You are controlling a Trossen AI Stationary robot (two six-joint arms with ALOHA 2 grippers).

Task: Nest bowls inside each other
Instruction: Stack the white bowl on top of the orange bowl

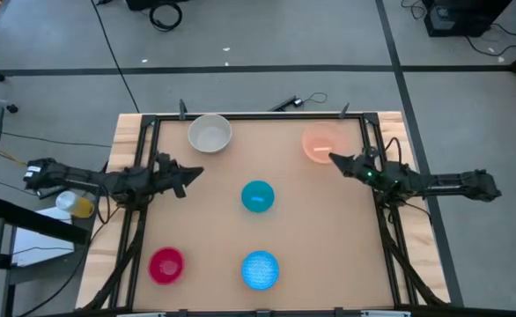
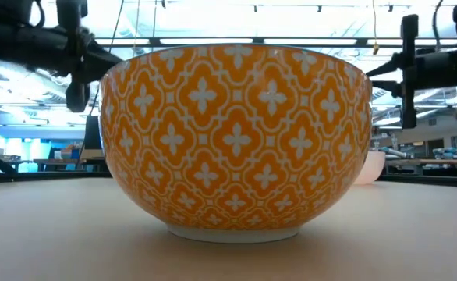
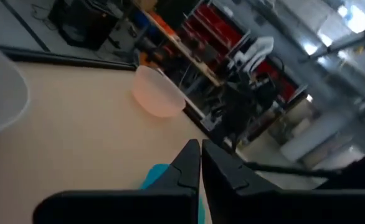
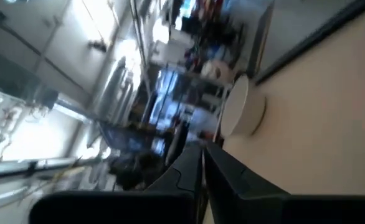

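Note:
Five bowls stand apart on their bases on the tan table (image 1: 328,238). White-grey bowl (image 1: 210,134) is at the far left, peach bowl (image 1: 320,143) at the far right, teal bowl (image 1: 257,196) in the middle. Near the front are the glittery blue bowl (image 1: 260,269) and the magenta bowl (image 1: 165,265). My left gripper (image 1: 196,173) is shut and level above the table, left of the teal bowl (image 3: 152,178). My right gripper (image 1: 333,158) is shut and level, up beside the peach bowl's near rim, facing the white-grey bowl (image 4: 241,107).
In the low view a large orange-and-white patterned bowl (image 2: 236,140) stands close to the camera and hides most of the table behind it. Black frame rails (image 1: 148,141) run along the table's left and right sides. A cable (image 1: 289,103) lies past the far edge.

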